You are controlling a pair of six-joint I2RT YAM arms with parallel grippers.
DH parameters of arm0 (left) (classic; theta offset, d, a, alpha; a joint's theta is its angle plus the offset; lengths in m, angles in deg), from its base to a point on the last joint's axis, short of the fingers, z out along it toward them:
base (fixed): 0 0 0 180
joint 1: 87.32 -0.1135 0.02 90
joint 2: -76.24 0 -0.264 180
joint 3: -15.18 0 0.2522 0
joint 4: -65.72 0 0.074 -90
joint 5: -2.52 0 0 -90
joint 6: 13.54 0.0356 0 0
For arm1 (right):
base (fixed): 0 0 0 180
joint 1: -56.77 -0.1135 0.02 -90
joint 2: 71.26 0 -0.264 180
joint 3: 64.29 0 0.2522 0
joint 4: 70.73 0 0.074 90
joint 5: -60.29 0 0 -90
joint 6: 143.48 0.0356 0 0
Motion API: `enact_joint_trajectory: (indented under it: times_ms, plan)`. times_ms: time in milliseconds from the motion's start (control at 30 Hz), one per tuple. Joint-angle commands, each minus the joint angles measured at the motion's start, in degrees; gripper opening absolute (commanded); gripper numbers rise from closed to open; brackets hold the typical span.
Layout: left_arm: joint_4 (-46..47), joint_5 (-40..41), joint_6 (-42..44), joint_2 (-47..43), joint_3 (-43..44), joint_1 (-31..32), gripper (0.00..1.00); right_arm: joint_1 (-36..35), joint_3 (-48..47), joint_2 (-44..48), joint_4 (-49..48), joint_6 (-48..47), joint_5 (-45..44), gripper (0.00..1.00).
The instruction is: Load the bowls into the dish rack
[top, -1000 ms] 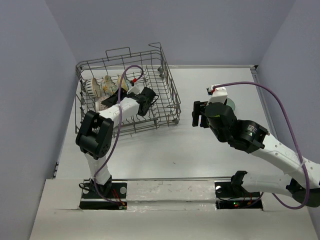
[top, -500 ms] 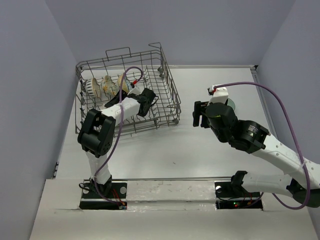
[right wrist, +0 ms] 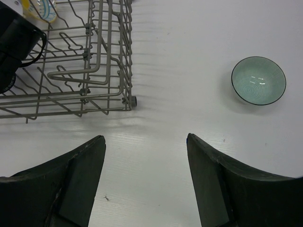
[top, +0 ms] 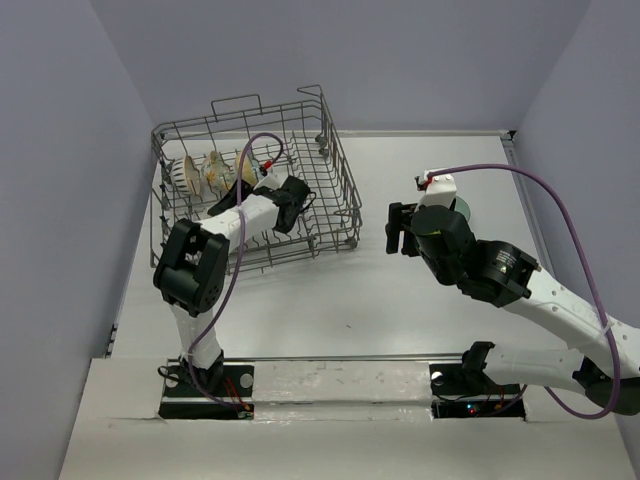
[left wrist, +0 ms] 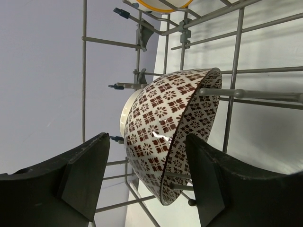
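Note:
The grey wire dish rack [top: 330, 190] stands at the back left. Three bowls [top: 213, 170] stand on edge in a row at its left end. My left gripper [top: 236, 188] is inside the rack. In the left wrist view it is open [left wrist: 147, 182], with the brown-patterned bowl [left wrist: 165, 127] standing on its side among the tines, its lower part between my fingers; I see no contact. The teal bowl [right wrist: 258, 80] sits upright on the table, half hidden in the top view [top: 463, 209]. My right gripper [right wrist: 146, 182] is open and empty over bare table [top: 395, 230].
A yellow-rimmed bowl [left wrist: 161, 4] shows at the top edge of the left wrist view. The rack's near right corner with a small wheel [right wrist: 134, 100] lies left of my right gripper. Grey walls close in the table on three sides.
My left arm has shifted slightly inside the rack. The right arm and the teal bowl have not moved.

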State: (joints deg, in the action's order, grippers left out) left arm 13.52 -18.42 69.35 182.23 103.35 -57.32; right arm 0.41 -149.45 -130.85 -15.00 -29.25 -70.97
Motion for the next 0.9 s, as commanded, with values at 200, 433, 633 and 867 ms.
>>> enact_joint_trajectory:
  times_ms: [200,433,633,867]
  plan:
    - [-0.76,-4.02,-1.68,-7.56,4.51,2.25,0.79,-0.42,-2.34,-0.26,-0.23,0.47,-3.21,0.75]
    - [-0.24,-7.70,-1.15,-8.35,4.34,4.72,0.80,-0.42,-3.40,-2.19,0.39,0.73,-4.97,0.75]
    - [-0.33,-10.61,-1.85,-10.36,5.04,6.65,0.80,-0.42,-4.36,-4.21,1.70,1.78,-9.27,0.76]
    - [1.26,-13.95,-2.64,-17.66,6.10,8.32,0.80,3.00,-4.81,-6.50,2.32,3.54,-12.45,0.78]
